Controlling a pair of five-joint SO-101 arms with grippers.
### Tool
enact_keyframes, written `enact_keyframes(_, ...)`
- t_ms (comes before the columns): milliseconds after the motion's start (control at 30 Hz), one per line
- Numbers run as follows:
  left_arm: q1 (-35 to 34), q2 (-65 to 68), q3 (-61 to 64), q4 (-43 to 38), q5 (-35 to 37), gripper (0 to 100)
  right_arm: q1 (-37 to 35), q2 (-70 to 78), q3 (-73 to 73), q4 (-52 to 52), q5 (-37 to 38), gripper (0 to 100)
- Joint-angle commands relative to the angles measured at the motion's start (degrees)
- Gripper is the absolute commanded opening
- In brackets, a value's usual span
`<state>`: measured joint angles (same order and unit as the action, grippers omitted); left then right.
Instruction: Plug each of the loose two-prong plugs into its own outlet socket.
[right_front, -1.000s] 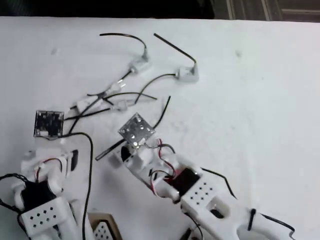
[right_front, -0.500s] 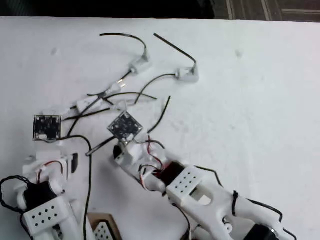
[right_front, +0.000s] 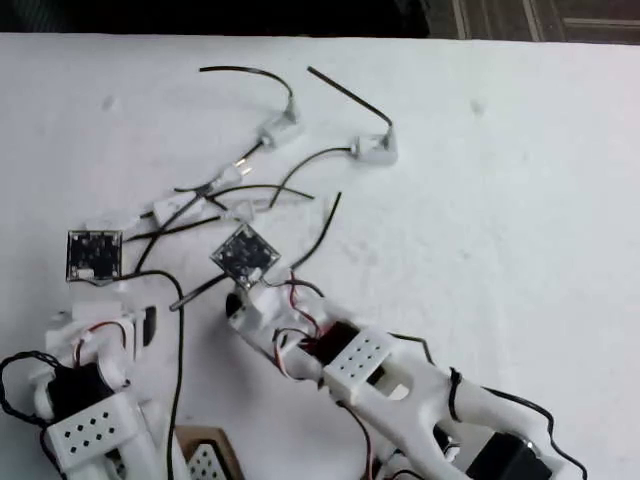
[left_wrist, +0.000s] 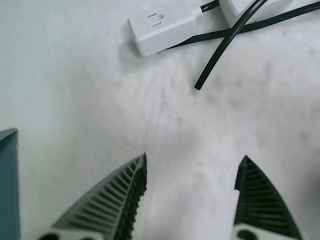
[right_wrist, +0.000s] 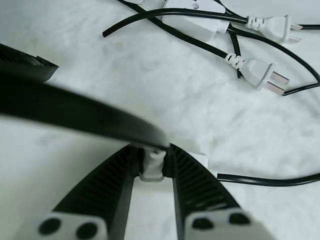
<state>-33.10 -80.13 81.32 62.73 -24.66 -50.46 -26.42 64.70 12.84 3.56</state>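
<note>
A small white plastic plug body (right_wrist: 151, 169) on a black rubber cord (right_wrist: 75, 116) is pinched between the ribbed black fingers of the right gripper (right_wrist: 152, 162), low over the white table (right_front: 520, 200). Near it a white two-prong plug (right_wrist: 257, 72) lies loose, with a second two-prong plug (right_wrist: 272, 26) just beyond, among crossing cords. The right arm (right_front: 400, 385) stretches diagonally from the near edge towards that tangle. The left arm (right_front: 85, 420) stands folded beside it. The left gripper (left_wrist: 194, 159) is spread wide over bare table, facing a white rectangular outlet socket (left_wrist: 162, 30) whose two slots show.
</note>
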Motion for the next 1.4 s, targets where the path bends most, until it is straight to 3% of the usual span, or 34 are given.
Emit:
enact_keyframes(0,-0.22,-0.66,-0.18,-0.88,0.35,29,-0.22,-0.13,-2.9,-1.1,-0.53,1.8)
enact_keyframes(867,-0.22,-0.66,0.53,-1.05,0.26,29,-1.36,7.87,-5.63,-1.19,-2.9,1.7)
enact_keyframes(1367,-0.22,-0.66,0.62,-1.05,0.26,29,-0.75,1.45,-5.63,10.33,-3.08,1.7)
